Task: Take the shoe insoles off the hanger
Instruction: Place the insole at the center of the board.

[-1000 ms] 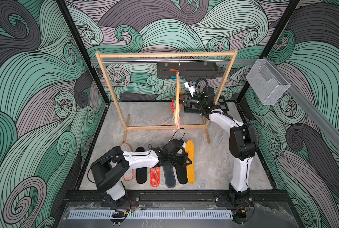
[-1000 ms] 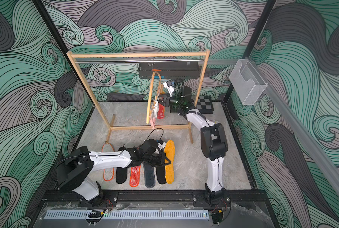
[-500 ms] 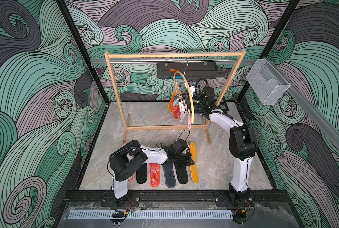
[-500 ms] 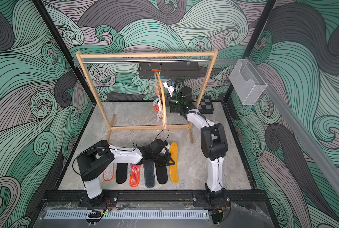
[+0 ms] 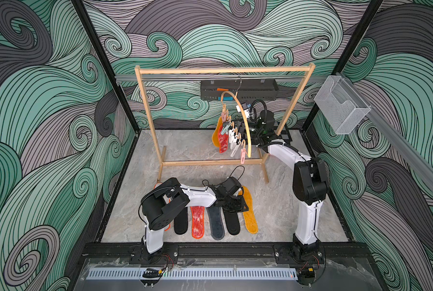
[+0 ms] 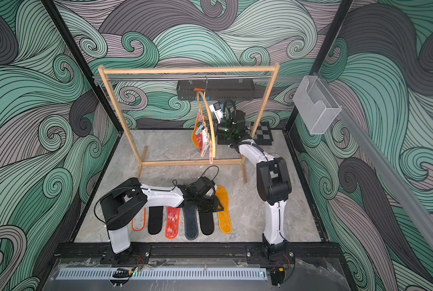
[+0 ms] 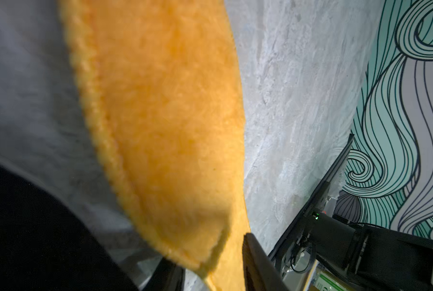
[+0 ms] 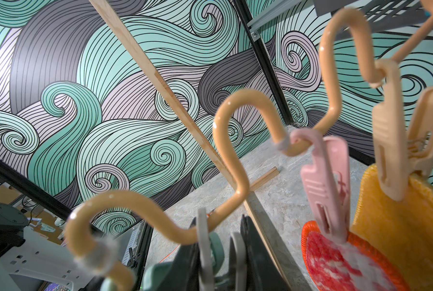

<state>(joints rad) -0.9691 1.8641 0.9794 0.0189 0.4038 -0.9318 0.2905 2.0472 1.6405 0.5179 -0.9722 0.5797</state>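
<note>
Left wrist: stitched edge of mustard insole (image 7: 160,126) meets open floor (image 7: 298,113).

Walls (image 5: 46,100) are all that teal, lilac and dark grey swirly wave print, black frame posts (image 5: 103,63) in the back corners. Floor (image 5: 192,146) is a pale grey marble-look sheet, evenly lit. Big wooden rack (image 5: 223,71) stands toward the back, a black slotted tray (image 5: 239,89) hangs on the wall behind it, and a wire mesh basket (image 5: 341,105) sits on the side rail (image 5: 412,152).
</note>
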